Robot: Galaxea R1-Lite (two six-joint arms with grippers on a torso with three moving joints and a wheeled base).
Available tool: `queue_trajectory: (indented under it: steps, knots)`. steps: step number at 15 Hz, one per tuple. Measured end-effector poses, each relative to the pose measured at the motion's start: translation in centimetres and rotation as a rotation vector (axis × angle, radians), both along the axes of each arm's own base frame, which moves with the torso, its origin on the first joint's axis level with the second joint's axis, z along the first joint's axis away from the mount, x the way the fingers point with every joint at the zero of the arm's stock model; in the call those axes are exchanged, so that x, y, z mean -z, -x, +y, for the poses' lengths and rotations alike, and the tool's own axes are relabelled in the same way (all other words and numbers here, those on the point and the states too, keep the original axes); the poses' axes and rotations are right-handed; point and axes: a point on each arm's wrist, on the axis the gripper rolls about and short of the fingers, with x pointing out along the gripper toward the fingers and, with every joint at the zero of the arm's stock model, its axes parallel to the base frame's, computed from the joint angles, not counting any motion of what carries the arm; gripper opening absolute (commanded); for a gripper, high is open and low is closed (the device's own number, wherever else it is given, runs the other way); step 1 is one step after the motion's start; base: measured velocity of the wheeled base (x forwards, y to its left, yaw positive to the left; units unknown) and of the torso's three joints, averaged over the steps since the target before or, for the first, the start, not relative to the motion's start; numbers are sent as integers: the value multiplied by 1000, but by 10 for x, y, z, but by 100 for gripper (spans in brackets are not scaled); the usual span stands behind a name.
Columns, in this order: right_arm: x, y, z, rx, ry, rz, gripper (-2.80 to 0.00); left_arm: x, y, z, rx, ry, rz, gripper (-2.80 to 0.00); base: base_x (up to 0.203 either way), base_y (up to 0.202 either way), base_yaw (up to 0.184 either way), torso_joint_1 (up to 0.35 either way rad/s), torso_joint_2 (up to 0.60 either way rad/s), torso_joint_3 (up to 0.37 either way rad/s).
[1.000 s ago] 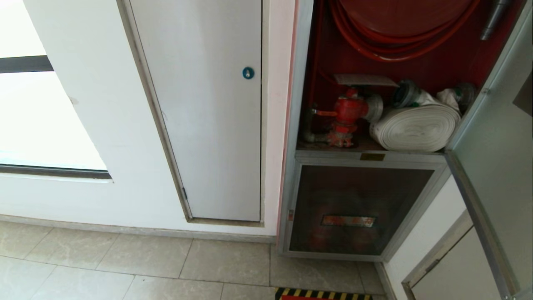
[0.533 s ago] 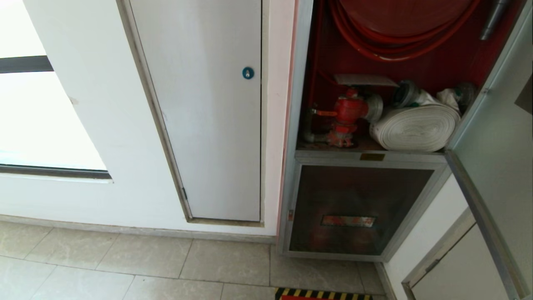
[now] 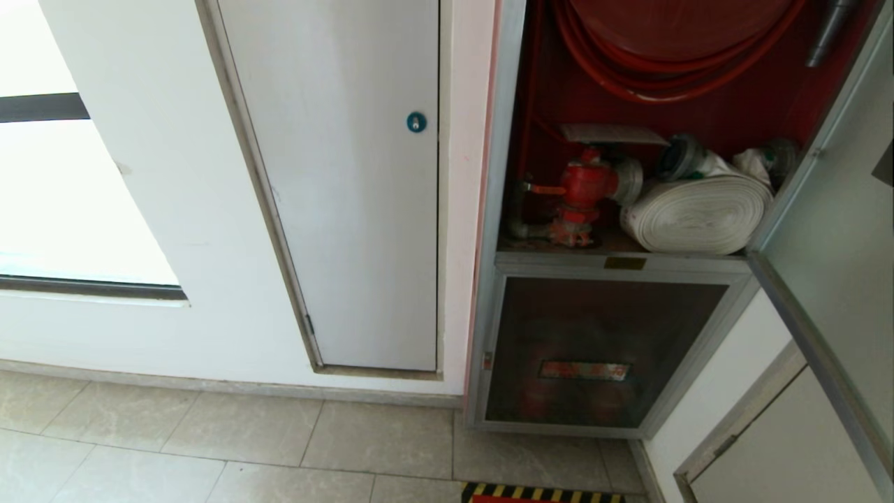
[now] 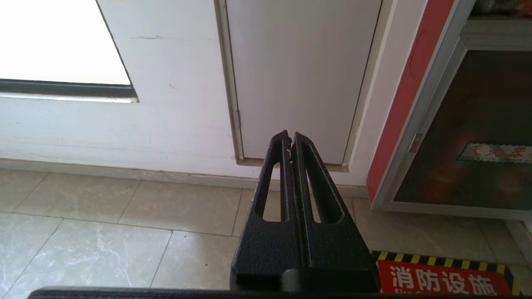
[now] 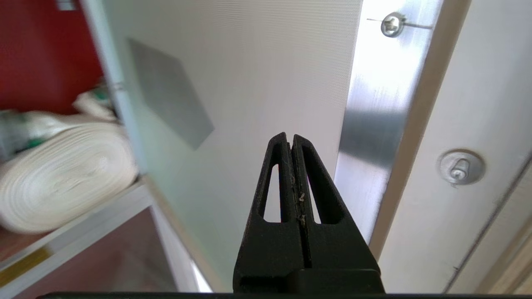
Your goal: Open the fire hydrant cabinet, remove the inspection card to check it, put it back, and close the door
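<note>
- The fire hydrant cabinet (image 3: pixel 499 209), framed in brushed silver aluminium with a red-painted interior, is seen standing open in the head view.
- Its door (image 3: pixel 831 230), a frosted-looking pale panel from the inside with a silver frame, is swung out to the right edge of that view.
- The inspection card (image 3: pixel 611 134), a thin flat whitish rectangle, is laid level on top of the red valve (image 3: pixel 583 185), inside the cabinet.
- A flat-coiled white rolled hose (image 3: pixel 698 213) is set just beside the valve on the shelf, and glossy red hose loops of the hose reel (image 3: pixel 670 42) hang above.
- The right gripper (image 5: pixel 289 139) is held before the door's inner face (image 5: pixel 257 83), its 2 black, grainy, slotted fingers pressed together on nothing; whether the tips touch the panel cannot be told.
- The left gripper (image 4: pixel 290 137) is parked low above the marbled beige floor tiles (image 4: pixel 124 216), its jaws likewise closed and empty.
- A plain white panel (image 3: pixel 349 181) with a round blue lock (image 3: pixel 416 122) is set left of the cabinet.
</note>
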Motion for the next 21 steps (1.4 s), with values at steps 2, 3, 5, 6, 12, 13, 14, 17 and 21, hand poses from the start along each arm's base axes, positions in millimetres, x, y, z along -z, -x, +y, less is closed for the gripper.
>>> queue_trajectory:
  steps: [2,3,5,6,12,13,14,17,21]
  knots:
    - [-2,-5,-8,36,-3,-5,-280,0,0,0,0,0,0,-280,0,0,0,0,0,0]
    - [-2,-7,-14,53,-2,-4,-280,0,0,0,0,0,0,-280,0,0,0,0,0,0]
    - [-2,-12,-28,81,-7,-7,-280,0,0,0,0,0,1,-280,0,0,0,0,0,0]
    - [-1,-15,-33,79,-13,-11,-280,0,0,0,0,0,0,-280,0,0,0,0,0,0]
    - [1,-22,-42,93,-24,4,-280,0,0,0,0,0,0,-280,0,0,0,0,0,0]
    - [1,-23,-43,93,-25,6,-280,0,0,0,0,0,0,-280,0,0,0,0,0,0]
    - [2,-23,-43,93,-26,8,-280,0,0,0,0,0,0,-280,0,0,0,0,0,0]
    - [4,-25,-44,88,-29,16,-280,0,0,0,0,0,0,-280,0,0,0,0,0,0]
    - [5,-31,-35,9,-28,22,-280,0,0,0,0,0,0,-280,0,0,0,0,0,0]
